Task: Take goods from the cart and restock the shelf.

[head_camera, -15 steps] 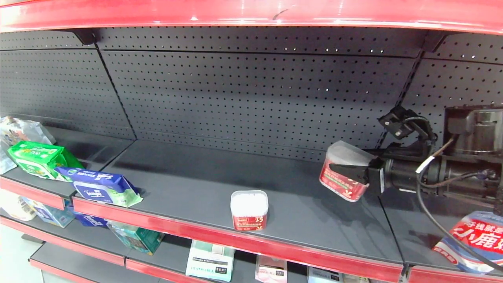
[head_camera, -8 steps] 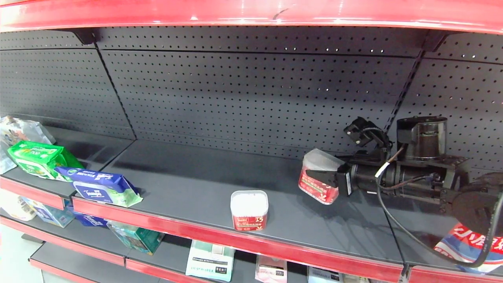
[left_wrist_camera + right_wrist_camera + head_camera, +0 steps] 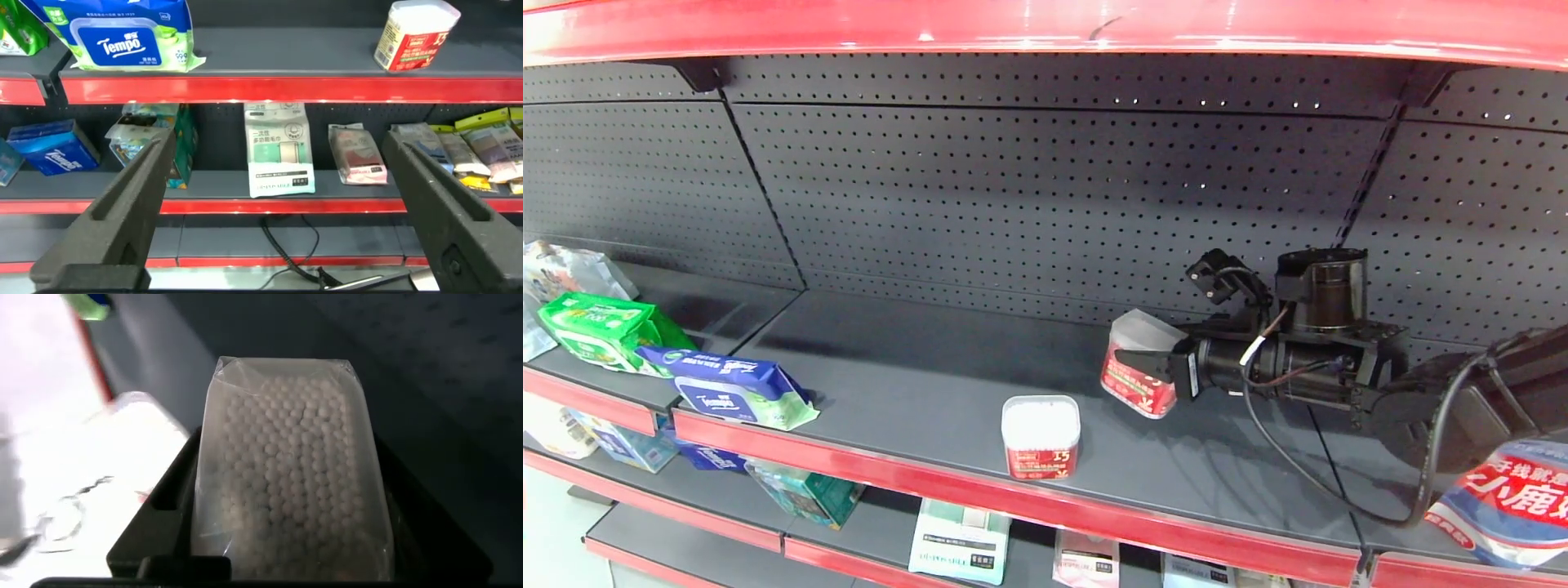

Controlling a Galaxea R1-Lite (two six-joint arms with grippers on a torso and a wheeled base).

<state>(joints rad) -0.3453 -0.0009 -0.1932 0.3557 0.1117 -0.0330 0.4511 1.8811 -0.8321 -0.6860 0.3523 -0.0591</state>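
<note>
My right gripper (image 3: 1145, 365) is shut on a red-and-white cotton swab box (image 3: 1135, 371), held tilted just above the dark shelf (image 3: 915, 384), right of centre. In the right wrist view the same box (image 3: 288, 465) sits between the black fingers (image 3: 167, 508), its clear top showing white swab tips. A second, matching box (image 3: 1041, 436) stands upright near the shelf's red front edge, to the left of and in front of the held one; it is also in the left wrist view (image 3: 413, 34). My left gripper (image 3: 278, 204) hangs open below that shelf level, facing the lower shelves.
Green (image 3: 605, 331) and blue (image 3: 739, 390) wipe packs lie at the shelf's left end. A large blue-and-red bag (image 3: 1511, 498) lies at the right. A perforated back panel (image 3: 1045, 196) closes the rear. Lower shelves hold packets (image 3: 278, 147).
My right arm has carried the held box leftward along the shelf and slightly lower, closer to the standing box. Everything else is unchanged.
</note>
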